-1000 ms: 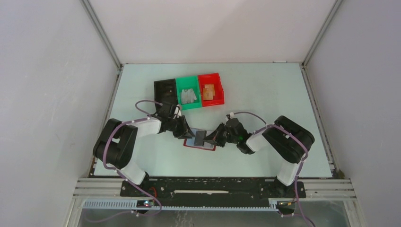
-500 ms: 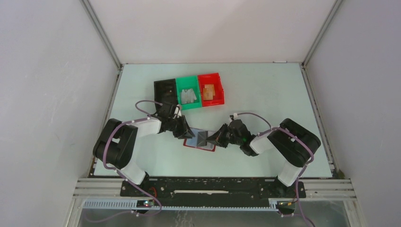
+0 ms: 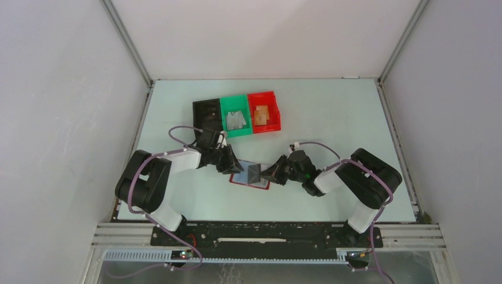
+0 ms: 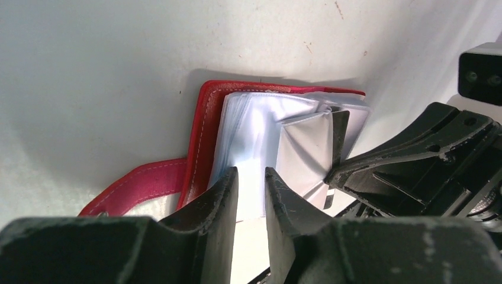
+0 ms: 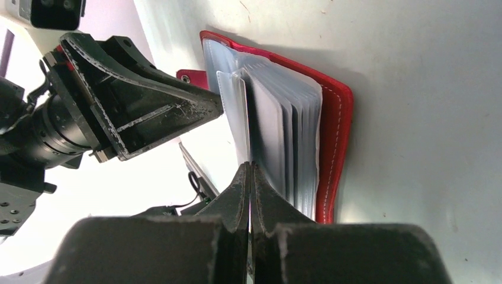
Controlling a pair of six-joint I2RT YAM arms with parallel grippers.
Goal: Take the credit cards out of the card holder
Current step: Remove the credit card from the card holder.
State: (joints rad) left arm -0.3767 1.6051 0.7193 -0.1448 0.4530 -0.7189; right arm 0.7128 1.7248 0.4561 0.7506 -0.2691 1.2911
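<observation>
While no writing is legible, only the right claw pinches a card holder [image 5: 334, 130] sleeve.

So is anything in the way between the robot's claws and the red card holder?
No, nothing visible is. The right claw is already pinching a clear sleeve of the open card holder, and the left claw is right at its pages.

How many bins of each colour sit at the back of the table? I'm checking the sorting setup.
Black bin: 1
Green bin: 1
Red bin: 1
Total: 3
</observation>
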